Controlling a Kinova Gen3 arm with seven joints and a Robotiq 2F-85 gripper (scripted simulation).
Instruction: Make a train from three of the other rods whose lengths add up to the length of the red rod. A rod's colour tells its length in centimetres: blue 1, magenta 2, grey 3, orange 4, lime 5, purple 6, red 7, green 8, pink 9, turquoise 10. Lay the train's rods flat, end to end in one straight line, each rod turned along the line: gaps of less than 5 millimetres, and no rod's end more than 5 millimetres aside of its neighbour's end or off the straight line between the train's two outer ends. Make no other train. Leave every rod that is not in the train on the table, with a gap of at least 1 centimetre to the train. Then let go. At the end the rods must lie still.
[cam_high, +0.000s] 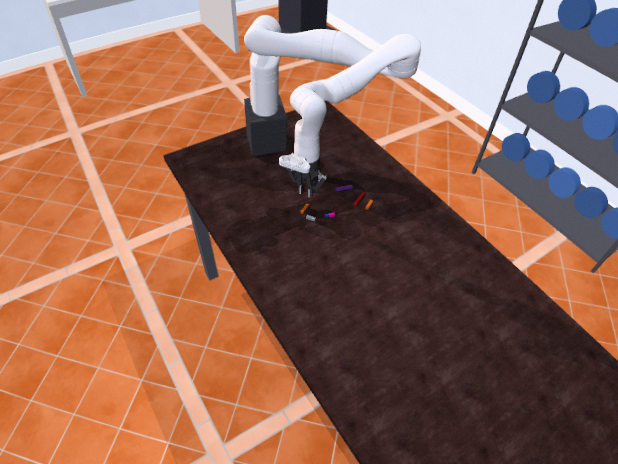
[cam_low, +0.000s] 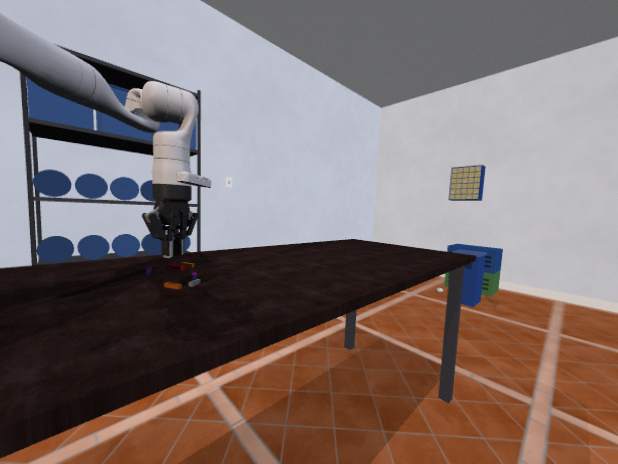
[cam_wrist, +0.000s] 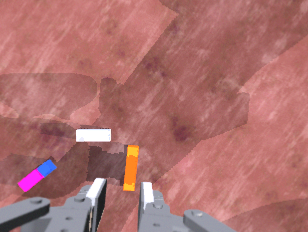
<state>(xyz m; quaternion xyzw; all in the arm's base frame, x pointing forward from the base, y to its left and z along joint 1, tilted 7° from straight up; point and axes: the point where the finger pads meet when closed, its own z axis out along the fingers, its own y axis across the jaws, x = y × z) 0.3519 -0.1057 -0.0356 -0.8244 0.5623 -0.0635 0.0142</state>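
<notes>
My gripper (cam_high: 306, 191) hovers a little above the dark table, fingers narrowed but apart, with nothing between them. In the wrist view the gripper (cam_wrist: 121, 192) sits just short of an orange rod (cam_wrist: 131, 167), which lies flat on the table and points away from the fingers. A grey rod (cam_wrist: 93, 135) lies beyond and to the left of it. A magenta rod (cam_wrist: 30, 181) and a blue rod (cam_wrist: 47, 168) lie end to end at the far left. The red rod (cam_high: 359, 198), a purple rod (cam_high: 344, 188) and a second orange rod (cam_high: 369, 204) lie to the right.
The arm's black base (cam_high: 265, 131) stands at the table's far end. A shelf with blue cylinders (cam_high: 565, 145) stands right of the table. The table's left edge (cam_high: 200, 220) is well away from the rods.
</notes>
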